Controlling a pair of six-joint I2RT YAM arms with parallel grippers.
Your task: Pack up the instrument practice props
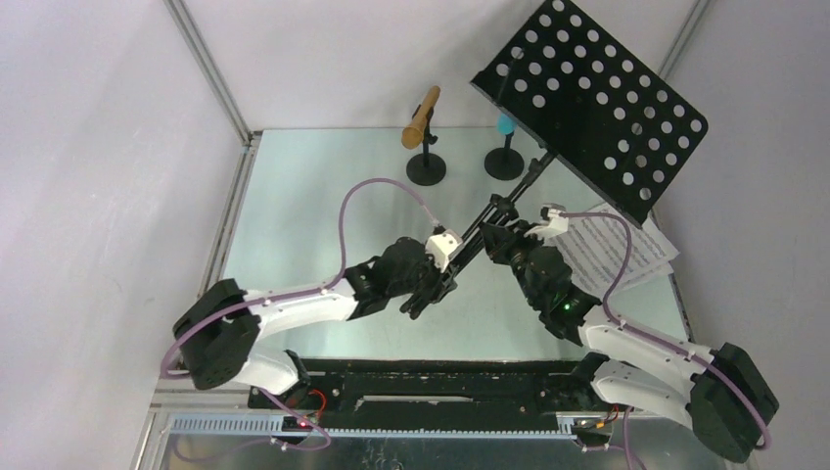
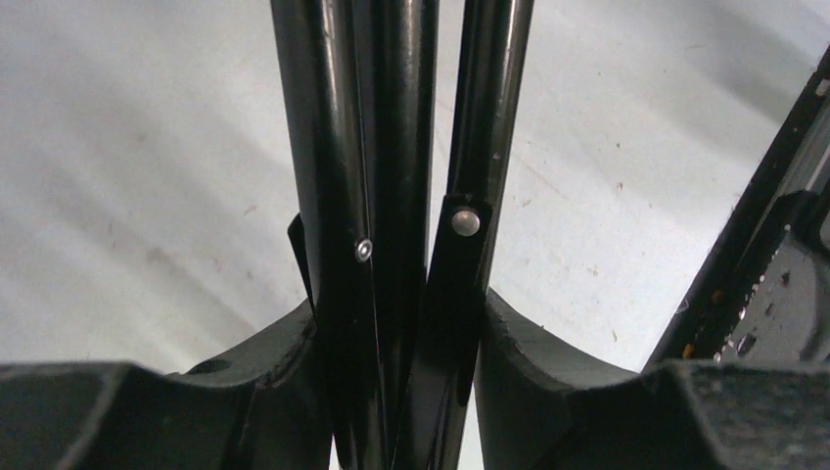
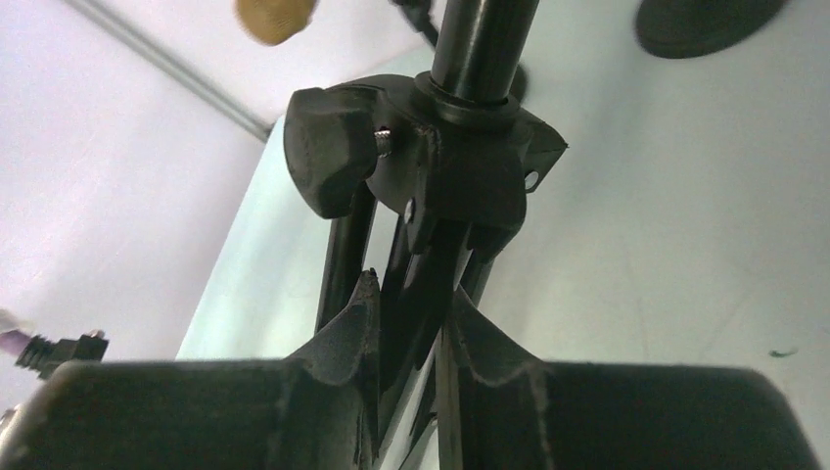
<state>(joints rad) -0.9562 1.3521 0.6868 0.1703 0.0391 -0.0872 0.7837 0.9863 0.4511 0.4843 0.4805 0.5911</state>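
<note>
Slippage worries me: left jaws and right jaws clamp the folded legs [image 2: 323, 147] of the music stand [image 1: 597, 98] mid-frame; its desk leans upper right and could swing into the microphones [image 1: 423, 116] behind.

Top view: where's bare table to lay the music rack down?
Biggest bare patch: left half of the table, bordered by its left edge, the tan microphone's holder and the left arm. A narrower strip lies between it and the right arm. Crowded: far right, under the rack desk, with the blue microphone's holder and sheet music.
</note>
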